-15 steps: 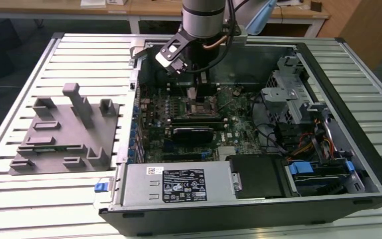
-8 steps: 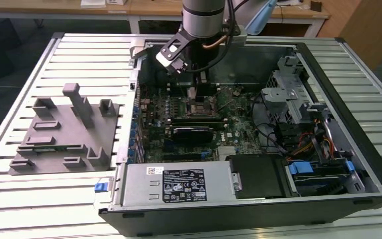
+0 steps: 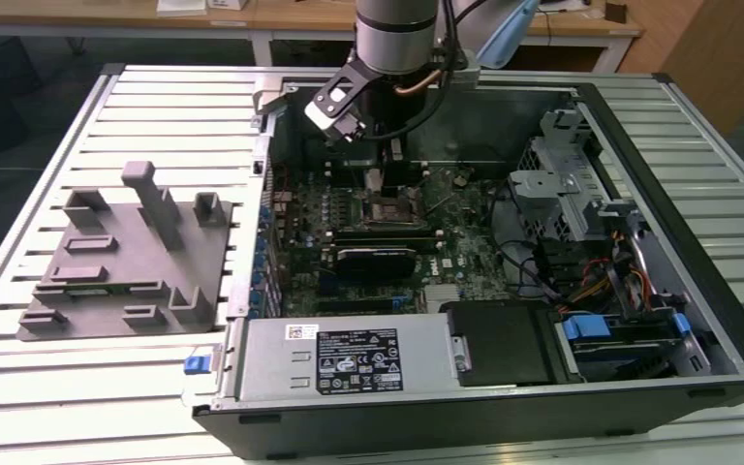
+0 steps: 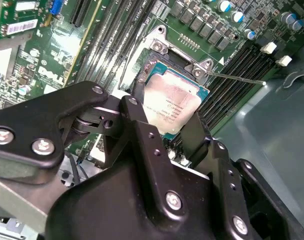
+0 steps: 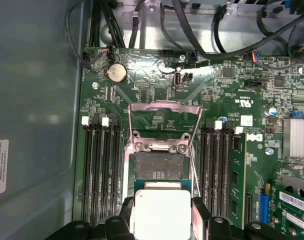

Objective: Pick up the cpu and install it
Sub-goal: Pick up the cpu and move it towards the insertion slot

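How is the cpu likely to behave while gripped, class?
Probably stiff: the cpu is a flat metal-topped plate. Likely light, being thin. Held only by its thin edges in the gripper, it might slip or tilt.

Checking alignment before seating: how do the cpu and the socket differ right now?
Look: cpu has a pale silvery top; socket is a dark empty field. Pose: cpu is between the jaws, partly over the socket; socket is fixed on the board, its plate flipped open. Both are square with a similar footprint.
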Controlling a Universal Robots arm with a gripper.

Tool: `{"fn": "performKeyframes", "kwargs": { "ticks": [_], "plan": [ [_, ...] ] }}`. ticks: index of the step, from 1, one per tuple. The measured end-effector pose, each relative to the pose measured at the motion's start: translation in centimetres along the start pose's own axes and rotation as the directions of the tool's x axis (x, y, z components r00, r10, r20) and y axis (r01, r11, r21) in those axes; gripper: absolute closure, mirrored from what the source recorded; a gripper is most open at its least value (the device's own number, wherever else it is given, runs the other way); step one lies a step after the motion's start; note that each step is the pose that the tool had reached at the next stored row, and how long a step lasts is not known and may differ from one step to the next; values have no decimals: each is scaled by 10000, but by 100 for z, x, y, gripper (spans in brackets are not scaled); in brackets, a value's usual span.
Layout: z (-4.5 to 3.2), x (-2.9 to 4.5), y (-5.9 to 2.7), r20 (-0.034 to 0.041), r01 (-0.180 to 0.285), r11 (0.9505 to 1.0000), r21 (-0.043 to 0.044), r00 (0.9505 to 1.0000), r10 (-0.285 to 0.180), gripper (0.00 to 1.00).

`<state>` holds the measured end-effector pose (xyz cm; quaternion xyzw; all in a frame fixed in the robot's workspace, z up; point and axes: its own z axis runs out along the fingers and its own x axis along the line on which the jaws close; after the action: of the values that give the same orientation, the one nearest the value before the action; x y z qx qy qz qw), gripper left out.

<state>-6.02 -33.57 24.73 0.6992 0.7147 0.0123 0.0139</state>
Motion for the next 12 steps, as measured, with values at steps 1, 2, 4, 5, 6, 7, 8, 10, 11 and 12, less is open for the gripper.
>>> {"fn": "performKeyframes", "kwargs": {
  "ticks": [1, 2, 4, 5, 6, 7, 8, 10, 11, 12],
  "plan": [
    [9, 13, 7, -1, -1, 10000, -1, 10000, 1, 46],
    [20, 23, 14, -1, 0, 10000, 0, 10000, 0, 46],
    [45, 27, 34, -2, -1, 10000, 0, 10000, 1, 46],
    [61, 27, 38, 0, -2, 10000, 1, 10000, 2, 46],
    [80, 26, 38, 0, -7, 10000, 1, 10000, 7, 46],
    [98, 26, 39, 0, -14, 10000, 1, 10000, 14, 46],
    [116, 25, 40, 2, -19, 10000, 2, 10000, 19, 46],
    [152, 21, 39, 0, -22, 10000, 1, 10000, 22, 46],
    [166, 20, 38, -1, -22, 10000, 0, 10000, 22, 46],
    [175, 19, 38, -1, -23, 10000, 0, 10000, 23, 46]
  ]
}}
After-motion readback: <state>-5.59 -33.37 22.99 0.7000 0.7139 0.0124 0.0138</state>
